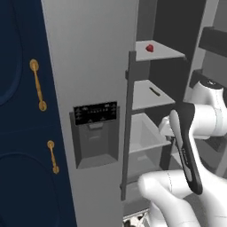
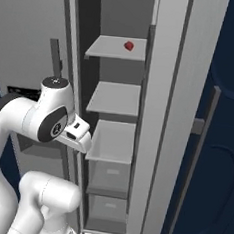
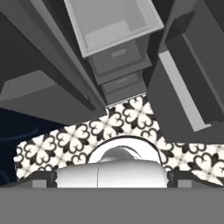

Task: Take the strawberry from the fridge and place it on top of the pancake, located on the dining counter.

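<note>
With the fridge door swung open, the strawberry sits in plain sight on the top shelf, around the middle of that shelf's depth and a little toward the side away from the dispenser panel. It's a tiny thing, surely light, and I'd judge it soft and easily bruised, with a rounded skin that could squirt out of a hard pinch. A gentle close across its widest middle looks like the safest hold, fingers coming in level with the shelf.

One shelf below the strawberry lies a thin dark stick-like item; lower again is a pale open drawer. The arm is folded up low, its wrist beside the drawer level, well below the strawberry. Looking down from the hand, we get drawer fronts and patterned floor tile, and I cannot tell how wide the tool stands or whether it holds anything.

Room to move: the opening is narrow, walled by the fridge's left-door edge on one side and the open right door with its bins on the other. Each shelf lip juts forward, so a climb to the strawberry should stay out in front of those edges, then go straight in.
</note>
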Motion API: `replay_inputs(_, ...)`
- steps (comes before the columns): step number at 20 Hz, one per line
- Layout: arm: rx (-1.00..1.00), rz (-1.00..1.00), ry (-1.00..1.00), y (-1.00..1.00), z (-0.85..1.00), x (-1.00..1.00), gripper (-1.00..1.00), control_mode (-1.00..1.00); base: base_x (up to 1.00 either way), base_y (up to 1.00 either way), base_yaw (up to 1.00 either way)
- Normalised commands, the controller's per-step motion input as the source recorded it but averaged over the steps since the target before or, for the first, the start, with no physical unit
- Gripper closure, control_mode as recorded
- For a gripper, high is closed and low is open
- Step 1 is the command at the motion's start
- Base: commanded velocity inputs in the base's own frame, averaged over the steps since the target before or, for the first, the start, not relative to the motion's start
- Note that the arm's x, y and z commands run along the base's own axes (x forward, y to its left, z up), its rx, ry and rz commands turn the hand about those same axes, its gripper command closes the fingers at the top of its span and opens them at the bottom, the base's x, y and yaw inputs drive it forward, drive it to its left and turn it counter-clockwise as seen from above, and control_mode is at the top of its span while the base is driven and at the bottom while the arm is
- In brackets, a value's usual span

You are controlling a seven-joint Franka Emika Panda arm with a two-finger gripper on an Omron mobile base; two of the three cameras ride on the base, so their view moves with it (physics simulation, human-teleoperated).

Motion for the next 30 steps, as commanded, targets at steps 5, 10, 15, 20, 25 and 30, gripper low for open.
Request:
replay_inputs(5,0.0,0.0,0.0,0.0,0.0,0.0,-1.0,1.0,0.49,-0.12,0.13)
replay_inputs(10,0.0,0.0,0.0,0.0,0.0,0.0,-1.0,1.0,0.31,-0.27,0.14)
replay_inputs(15,0.0,0.0,0.0,0.0,0.0,0.0,-1.0,1.0,0.05,-0.3,0.03)
replay_inputs(20,0.0,0.0,0.0,0.0,0.0,0.0,-1.0,1.0,0.25,-0.31,-0.18)
replay_inputs(25,0.0,0.0,0.0,0.0,0.0,0.0,-1.0,1.0,0.31,-0.12,-0.15)
replay_inputs(30,0.0,0.0,0.0,0.0,0.0,0.0,-1.0,1.0,0.57,-0.11,-0.02)
